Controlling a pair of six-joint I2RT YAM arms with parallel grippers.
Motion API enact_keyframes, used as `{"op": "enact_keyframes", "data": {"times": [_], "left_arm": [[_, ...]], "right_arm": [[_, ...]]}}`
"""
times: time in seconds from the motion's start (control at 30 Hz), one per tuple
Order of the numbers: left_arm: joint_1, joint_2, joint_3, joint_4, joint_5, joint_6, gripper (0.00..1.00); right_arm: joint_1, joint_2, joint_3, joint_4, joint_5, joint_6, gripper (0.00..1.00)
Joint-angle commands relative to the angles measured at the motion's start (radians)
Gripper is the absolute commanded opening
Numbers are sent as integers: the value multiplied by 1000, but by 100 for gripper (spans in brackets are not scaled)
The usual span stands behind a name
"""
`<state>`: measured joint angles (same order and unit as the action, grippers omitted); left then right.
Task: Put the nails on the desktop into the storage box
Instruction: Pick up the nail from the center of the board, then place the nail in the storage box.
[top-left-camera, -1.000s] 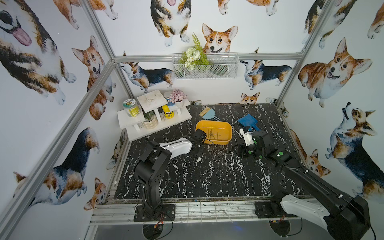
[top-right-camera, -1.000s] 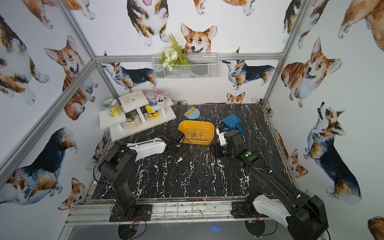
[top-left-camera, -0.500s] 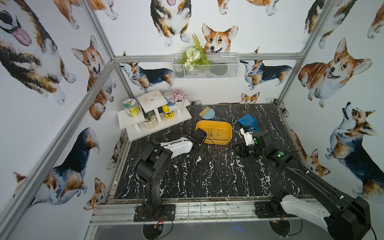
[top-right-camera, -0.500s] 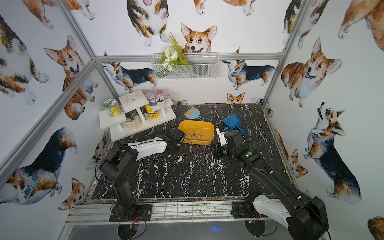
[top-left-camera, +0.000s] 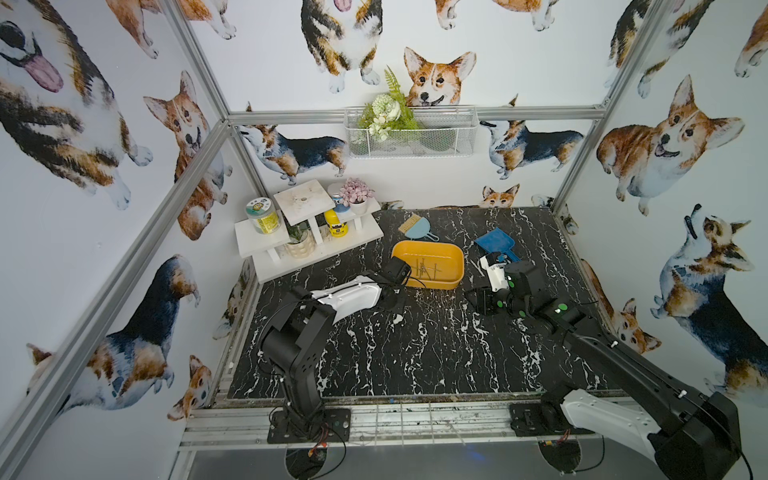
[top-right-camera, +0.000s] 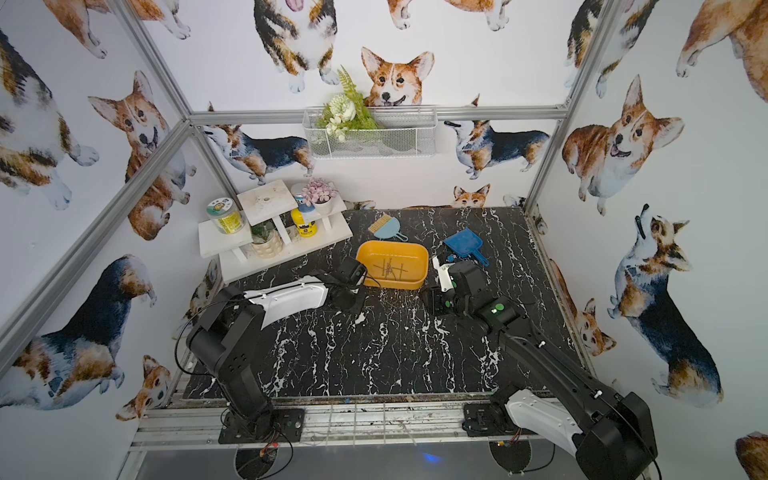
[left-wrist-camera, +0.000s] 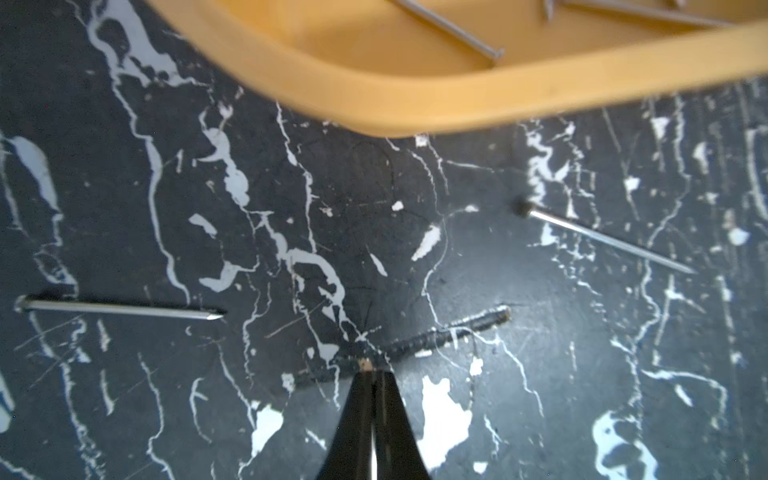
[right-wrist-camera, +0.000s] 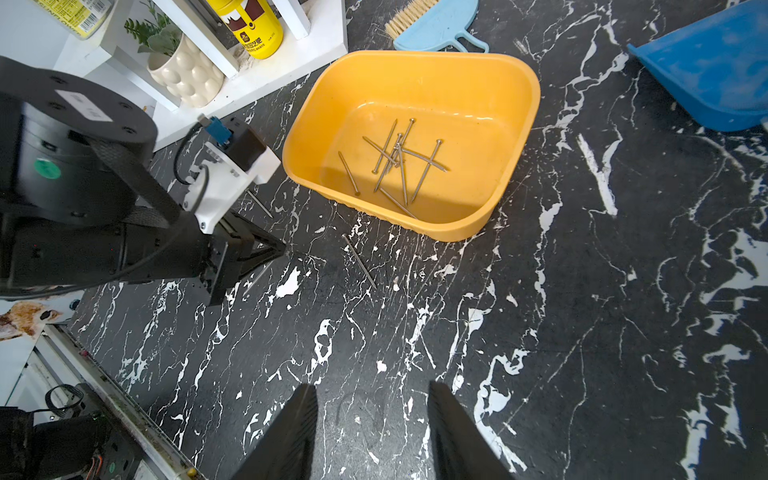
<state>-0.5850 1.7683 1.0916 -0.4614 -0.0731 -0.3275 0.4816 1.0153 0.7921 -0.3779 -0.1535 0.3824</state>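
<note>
**Inspector:** Left side?

**Assistant:** The left gripper is down at the desktop, just before the storage box, near its left front corner. Jaws are pressed together. Whether a nail is pinched at the tips cannot be told.

**Inspector:** Nails?

**Assistant:** Two loose nails lie flat on the desktop, one on either side of those tips, both outside the box. The other nails lie crossed on the box floor.

**Inspector:** Right side?

**Assistant:** The right gripper is over the desktop by the box's right front corner, jaws apart, nothing between them.
</note>
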Motion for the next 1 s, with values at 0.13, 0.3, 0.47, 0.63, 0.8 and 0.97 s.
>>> {"op": "enact_keyframes", "data": {"times": [0.13,0.3,0.47,0.63,0.8,0.97], "left_arm": [[0,-77,20,-72,12,-3,0],[0,-97,159,-143,6,11,0],[5,1,395,-207,13,31,0],[12,164,618,-250,24,51,0],[22,309,764,-255,24,54,0],[29,393,837,-237,21,45,0]], "right_arm": [[-1,2,-1,16,-5,-5,49],[-1,3,-9,26,-9,-2,49],[-1,8,-10,34,-13,5,49],[-1,-4,-16,27,-10,9,49],[-2,-15,-14,10,0,4,49],[-4,-6,-16,4,-1,0,49]]}}
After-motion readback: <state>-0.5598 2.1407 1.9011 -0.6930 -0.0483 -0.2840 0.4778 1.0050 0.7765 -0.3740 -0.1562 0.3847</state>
